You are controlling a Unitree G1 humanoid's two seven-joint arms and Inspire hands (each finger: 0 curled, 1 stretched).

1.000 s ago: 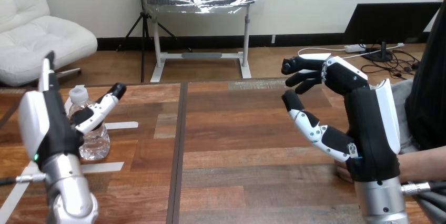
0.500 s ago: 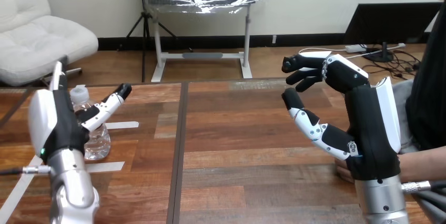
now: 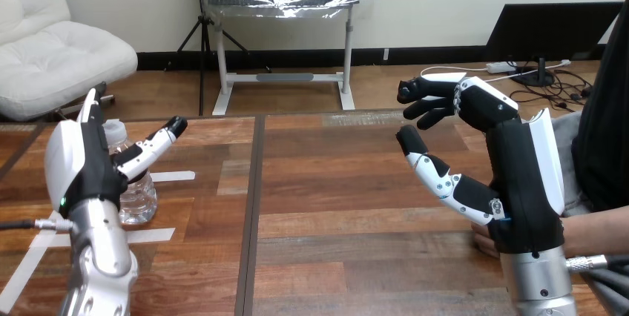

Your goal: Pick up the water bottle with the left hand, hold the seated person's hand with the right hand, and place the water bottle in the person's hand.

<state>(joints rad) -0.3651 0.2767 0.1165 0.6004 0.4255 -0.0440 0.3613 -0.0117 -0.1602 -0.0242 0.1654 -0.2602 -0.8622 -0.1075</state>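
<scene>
A clear plastic water bottle (image 3: 138, 196) with a white cap stands upright on the wooden table (image 3: 341, 182) at the left. My left hand (image 3: 83, 164) is raised just in front of it and covers most of it. That hand is open, its fingers straight and its thumb (image 3: 157, 142) reaching out past the bottle's right side. At the right my right hand (image 3: 519, 175) is held upright above the table, open, with bent fingers and nothing between them and the thumb. The person's hand (image 3: 484, 242) rests on the table low behind my right wrist, their forearm (image 3: 597, 231) coming in from the right edge.
White tape strips (image 3: 172, 176) lie on the table near the bottle, one more (image 3: 148, 235) in front of it. A dark seam (image 3: 251, 219) runs front to back through the tabletop. The table's middle is bare wood.
My left hand has shifted a little right and downward, closer against the bottle. The right hand and the person's hand have stayed where they were.
</scene>
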